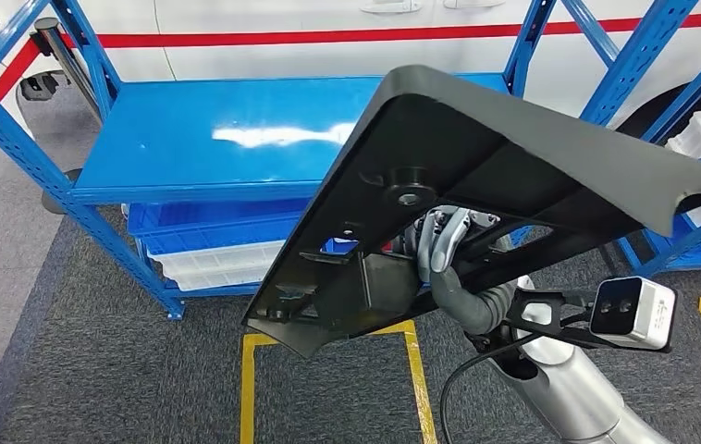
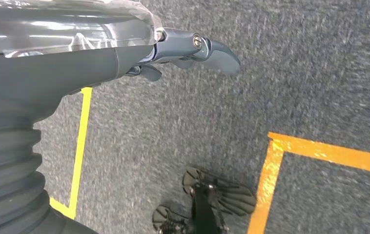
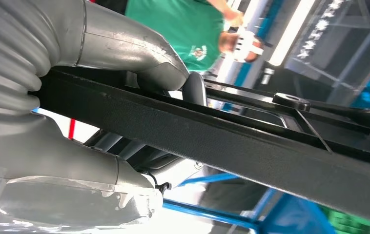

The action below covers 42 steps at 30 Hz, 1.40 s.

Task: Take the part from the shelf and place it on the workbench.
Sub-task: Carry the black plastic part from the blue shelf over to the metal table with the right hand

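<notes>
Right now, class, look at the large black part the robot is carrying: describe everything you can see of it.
The black part is a broad, flat panel of matte, plastic-looking material with a raised curled lip along its upper edge. The side facing the head camera carries ribs, brackets, cut-outs and a round boss with a hole. It is held tilted in the air in front of the blue shelf, above the grey carpet. The right hand grips it from below; in the right wrist view the thumb presses on its textured edge. Nothing else touches it.

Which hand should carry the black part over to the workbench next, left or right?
Right. The right hand already grips the black part, lifted off the blue shelf; the left hand hangs over the carpet, holding nothing.
</notes>
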Each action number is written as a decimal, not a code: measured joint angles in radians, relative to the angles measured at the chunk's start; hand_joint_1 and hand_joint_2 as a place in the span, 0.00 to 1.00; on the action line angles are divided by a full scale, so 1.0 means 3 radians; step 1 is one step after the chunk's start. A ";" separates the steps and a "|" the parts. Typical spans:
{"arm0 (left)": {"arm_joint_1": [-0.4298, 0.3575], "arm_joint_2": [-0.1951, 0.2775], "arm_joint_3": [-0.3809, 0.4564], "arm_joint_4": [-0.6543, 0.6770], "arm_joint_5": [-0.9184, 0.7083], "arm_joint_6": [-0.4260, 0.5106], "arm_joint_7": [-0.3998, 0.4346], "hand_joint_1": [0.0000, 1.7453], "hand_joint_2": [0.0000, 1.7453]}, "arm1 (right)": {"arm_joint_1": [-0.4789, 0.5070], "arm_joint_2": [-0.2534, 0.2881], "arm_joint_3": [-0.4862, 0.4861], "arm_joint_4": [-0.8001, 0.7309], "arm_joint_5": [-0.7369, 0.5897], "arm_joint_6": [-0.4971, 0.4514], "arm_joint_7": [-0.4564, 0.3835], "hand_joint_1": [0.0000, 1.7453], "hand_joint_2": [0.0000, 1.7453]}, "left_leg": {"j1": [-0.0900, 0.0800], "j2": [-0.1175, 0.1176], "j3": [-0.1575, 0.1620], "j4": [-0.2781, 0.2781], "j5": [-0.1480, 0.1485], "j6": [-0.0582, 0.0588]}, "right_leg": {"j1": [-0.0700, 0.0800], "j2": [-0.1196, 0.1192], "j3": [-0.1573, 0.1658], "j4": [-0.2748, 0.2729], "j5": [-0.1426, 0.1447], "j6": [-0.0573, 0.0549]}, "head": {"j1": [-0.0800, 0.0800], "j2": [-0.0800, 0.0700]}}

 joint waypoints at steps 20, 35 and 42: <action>-0.0002 0.0126 0.0011 0.0001 -0.0175 -0.0042 0.0048 0.00 1.00 | 0.0549 0.0163 -0.0299 -0.0110 0.0415 0.0665 -0.0212 0.95 1.00 | 0.0022 -0.0024 0.0361 -0.0023 -0.0294 -0.0030 | 0.0010 -0.0028 -0.0326 -0.0090 0.0233 -0.0002 | 0.0000 0.0000; -0.0009 0.0068 -0.0034 0.0001 -0.0290 0.0075 0.0317 0.00 1.00 | 0.0690 0.0230 -0.0646 -0.0038 0.0459 0.0918 -0.0219 0.95 1.00 | 0.0016 0.0000 -0.0012 0.0054 -0.0029 -0.0081 | 0.0017 -0.0020 0.0113 -0.0220 -0.0042 -0.0090 | 0.0000 0.0000; 0.0003 0.0028 -0.0037 0.0001 -0.0283 0.0085 0.0339 0.00 1.00 | 0.0693 0.0245 -0.0658 0.0050 0.0480 0.0960 -0.0219 0.95 1.00 | 0.0049 -0.0007 -0.0232 0.0905 -0.0510 -0.0165 | 0.0007 -0.0034 -0.0030 -0.0207 0.0079 -0.0146 | 0.0000 0.0000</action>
